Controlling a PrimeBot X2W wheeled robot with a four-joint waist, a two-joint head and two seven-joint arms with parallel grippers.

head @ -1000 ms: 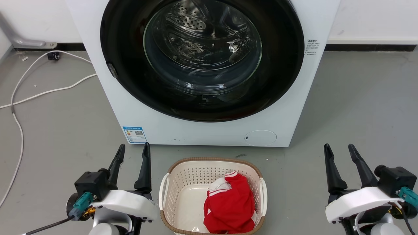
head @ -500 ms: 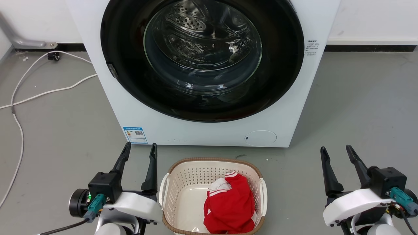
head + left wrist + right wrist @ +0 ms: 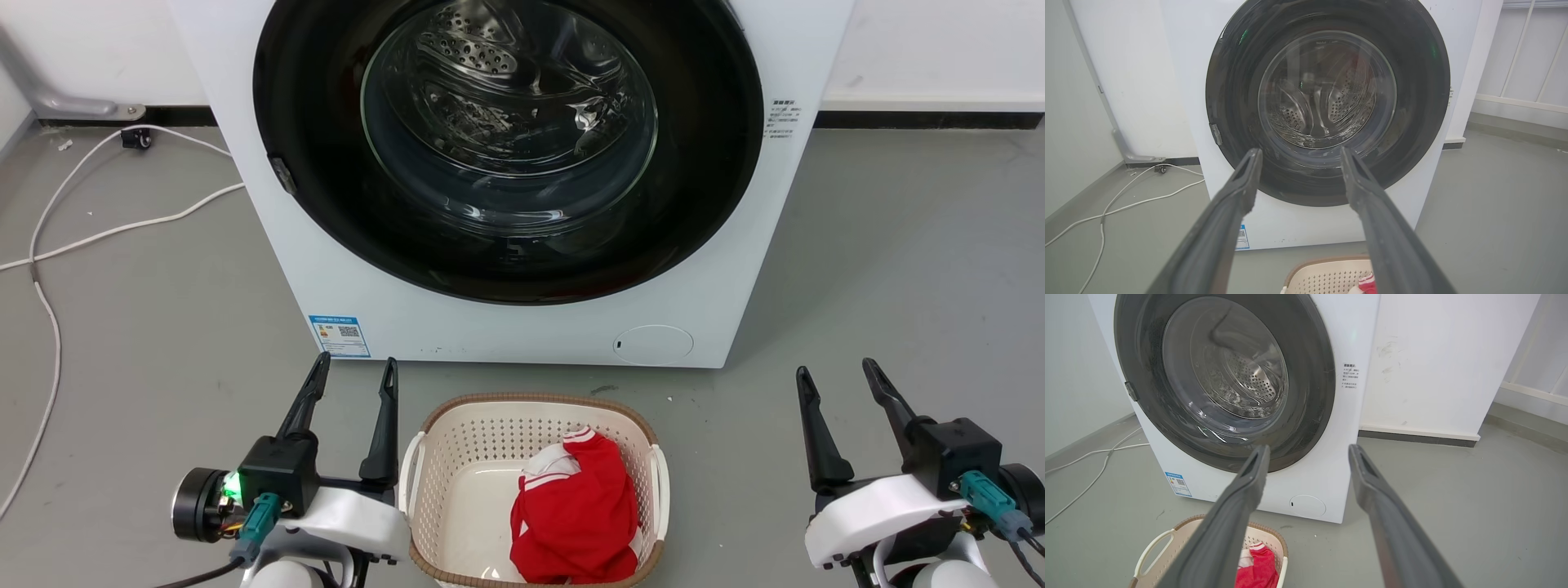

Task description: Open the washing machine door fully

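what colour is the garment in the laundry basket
The garment is red with white stripes, clearest in the head view.

White body on the washing machine (image 3: 522,331), blue label (image 3: 339,336) at 7 o'clock on its front. The washing machine door (image 3: 706,163): glossy black ring, clear glass. Drum (image 3: 482,57): steel, dot-perforated. Basket (image 3: 457,429): cream, hole-patterned, brown rim. Garment (image 3: 575,518): red, white stripes. Floor (image 3: 898,269) grey; cable (image 3: 49,245) white.

laundry basket (image 3: 539,400): I saw it at 6 o'clock in my head view, cream, perforated, with a brown woven rim.
red garment (image 3: 575,514): it lay crumpled inside the basket, toward 4 o'clock, white stripes showing.
white cable (image 3: 57,351): it snaked across the floor at 9 o'clock.
grey bracket (image 3: 73,104): it sat against the wall at 10 o'clock.
floor (image 3: 898,245): it was plain grey.
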